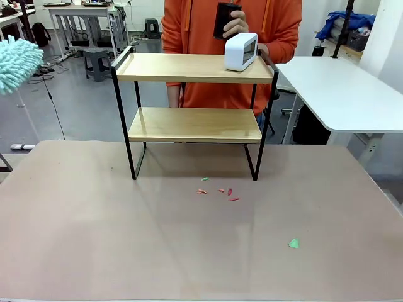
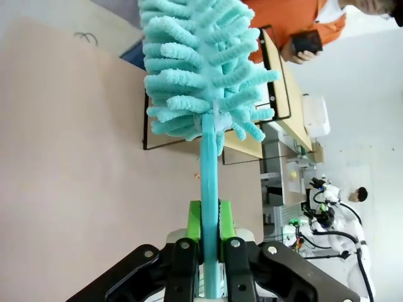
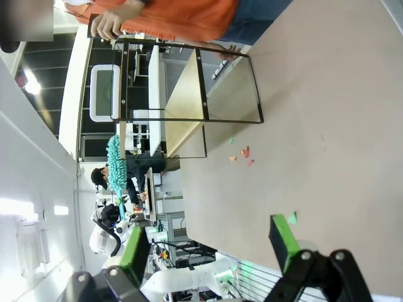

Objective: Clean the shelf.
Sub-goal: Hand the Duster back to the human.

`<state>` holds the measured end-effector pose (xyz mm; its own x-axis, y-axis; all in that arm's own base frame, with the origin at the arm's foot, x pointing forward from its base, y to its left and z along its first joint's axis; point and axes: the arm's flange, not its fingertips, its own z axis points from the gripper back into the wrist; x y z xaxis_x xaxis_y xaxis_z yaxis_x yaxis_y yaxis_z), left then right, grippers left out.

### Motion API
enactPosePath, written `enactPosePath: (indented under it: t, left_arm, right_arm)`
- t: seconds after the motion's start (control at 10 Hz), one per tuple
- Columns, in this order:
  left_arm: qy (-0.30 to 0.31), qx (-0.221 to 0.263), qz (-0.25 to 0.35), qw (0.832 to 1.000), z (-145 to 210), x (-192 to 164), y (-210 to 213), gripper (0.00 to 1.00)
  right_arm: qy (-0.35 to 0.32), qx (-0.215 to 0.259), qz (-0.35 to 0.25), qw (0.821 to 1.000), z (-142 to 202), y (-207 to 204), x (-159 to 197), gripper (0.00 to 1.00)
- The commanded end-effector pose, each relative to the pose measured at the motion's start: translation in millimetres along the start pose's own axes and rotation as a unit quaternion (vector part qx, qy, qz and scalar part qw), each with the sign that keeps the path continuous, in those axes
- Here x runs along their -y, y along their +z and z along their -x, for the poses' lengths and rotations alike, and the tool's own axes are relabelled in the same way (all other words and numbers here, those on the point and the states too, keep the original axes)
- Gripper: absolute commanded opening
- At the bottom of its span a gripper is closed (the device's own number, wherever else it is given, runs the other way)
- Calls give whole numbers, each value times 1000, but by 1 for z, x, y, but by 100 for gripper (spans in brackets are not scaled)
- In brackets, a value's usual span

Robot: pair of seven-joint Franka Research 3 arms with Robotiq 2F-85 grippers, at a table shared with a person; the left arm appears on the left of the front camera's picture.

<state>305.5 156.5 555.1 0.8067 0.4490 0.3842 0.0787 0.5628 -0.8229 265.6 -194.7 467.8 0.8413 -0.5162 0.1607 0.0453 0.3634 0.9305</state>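
Left edge crops the duster (image 1: 16,63) — table scraps (image 1: 220,190) too small to identify.

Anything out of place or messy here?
Yes: small red and green scraps lie scattered on the table just in front of the shelf, and one green scrap lies apart toward the right. The shelf stands upright; a white device sits on its top board.
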Motion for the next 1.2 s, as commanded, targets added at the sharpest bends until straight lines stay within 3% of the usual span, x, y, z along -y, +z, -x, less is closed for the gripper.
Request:
enactPosePath:
  t: [0.0,0.7,0.8,0.9,1.1]
  left_arm:
    - [-18,-4,16,1000,3,0,11,12]
    - [-10,-3,12,1000,4,-1,9,12]
    - [-43,-8,103,994,-7,35,18,12]
    - [-85,-15,172,981,-12,75,30,12]
    - [-175,-104,276,939,6,139,46,12]
  right_arm:
    - [13,7,-15,1000,0,-3,0,100]
    - [0,0,0,1000,0,0,0,100]
    - [63,29,-33,997,-8,-1,-37,100]
    - [110,23,-54,992,-14,-13,-81,100]
    - [198,-62,-92,974,-1,-68,-155,100]
